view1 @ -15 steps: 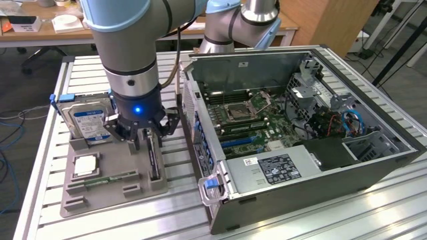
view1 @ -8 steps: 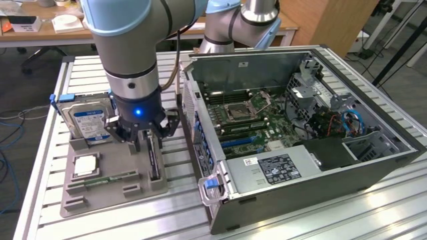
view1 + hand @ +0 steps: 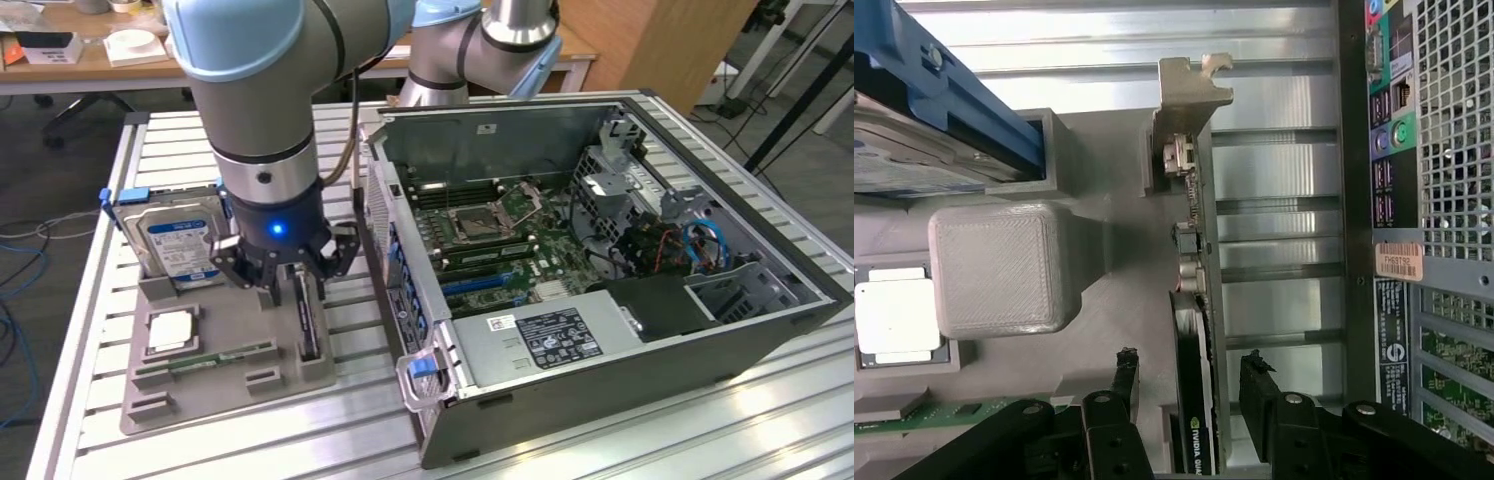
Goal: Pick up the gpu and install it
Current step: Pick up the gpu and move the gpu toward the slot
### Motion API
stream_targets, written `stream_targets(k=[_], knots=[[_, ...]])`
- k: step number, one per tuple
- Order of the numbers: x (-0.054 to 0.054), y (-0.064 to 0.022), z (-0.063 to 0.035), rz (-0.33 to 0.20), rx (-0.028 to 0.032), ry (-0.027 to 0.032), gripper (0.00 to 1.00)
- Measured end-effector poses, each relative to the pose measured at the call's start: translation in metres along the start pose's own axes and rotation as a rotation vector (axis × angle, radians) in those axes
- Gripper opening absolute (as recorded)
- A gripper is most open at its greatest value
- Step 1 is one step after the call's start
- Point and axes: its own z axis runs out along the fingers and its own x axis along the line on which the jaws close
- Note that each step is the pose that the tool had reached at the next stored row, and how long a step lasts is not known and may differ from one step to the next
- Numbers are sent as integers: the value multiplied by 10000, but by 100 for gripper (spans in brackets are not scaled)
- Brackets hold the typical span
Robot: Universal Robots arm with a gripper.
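Grey plastic holder [image 3: 220,335] beside the open computer case [image 3: 641,390] carries the gpu [image 3: 1194,410] on edge, and the gripper [image 3: 296,288] straddles it with fingers [image 3: 1259,385] spread, apparently at the grasp stage, which calls for an even, square squeeze.

**Gripper [image 3: 1190,378] astride the gpu [image 3: 1194,330]**

The fingers stand spread, one on each side of the card — neither touching it. The card sits on edge in a grey holder [image 3: 1124,290], just beside the computer case [image 3: 1444,150].
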Motion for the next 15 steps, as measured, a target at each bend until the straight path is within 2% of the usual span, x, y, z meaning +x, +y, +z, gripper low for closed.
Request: stream_targets(k=[15], knots=[[-23,0,48,1,2,1,53]])
